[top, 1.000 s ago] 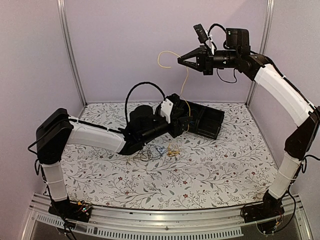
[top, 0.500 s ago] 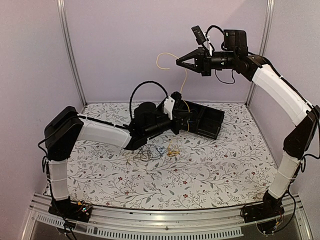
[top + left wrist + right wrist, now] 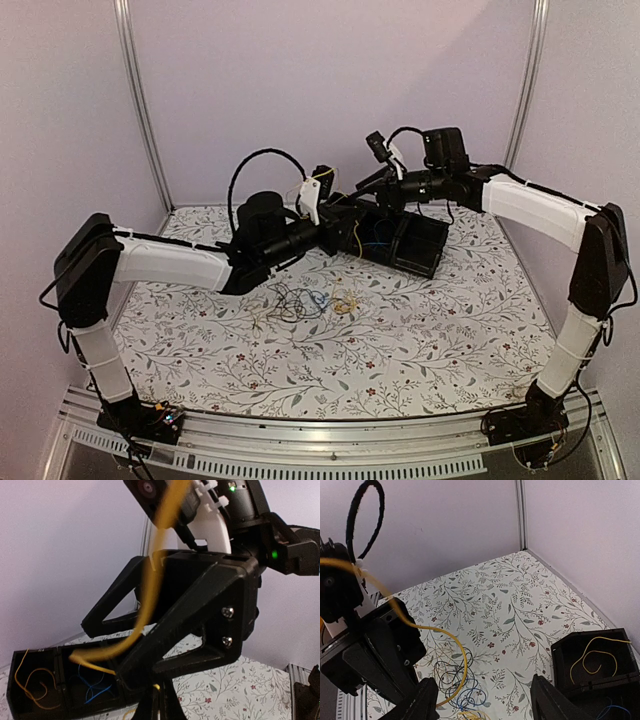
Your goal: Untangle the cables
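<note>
Cables [image 3: 300,300]: yellow one [image 3: 460,649] in left claw [image 3: 350,225], rest on floral table [image 3: 450,330] and in black tray

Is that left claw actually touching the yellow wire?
Touching. In the left wrist view the yellow cable runs into the shut tips of the left gripper, and a bit of it pokes out just beneath them.

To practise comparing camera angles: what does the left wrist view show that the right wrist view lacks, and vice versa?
Only the left wrist view: the open right pincer from outside, green lights on its wrist, and the left pincer shut on the long yellow-orange cable. Only the right wrist view: the tangled heap of black, blue and yellow wires. Both: that cable, the floral-patterned table and the black compartment tray holding a loose yellow wire.
</note>
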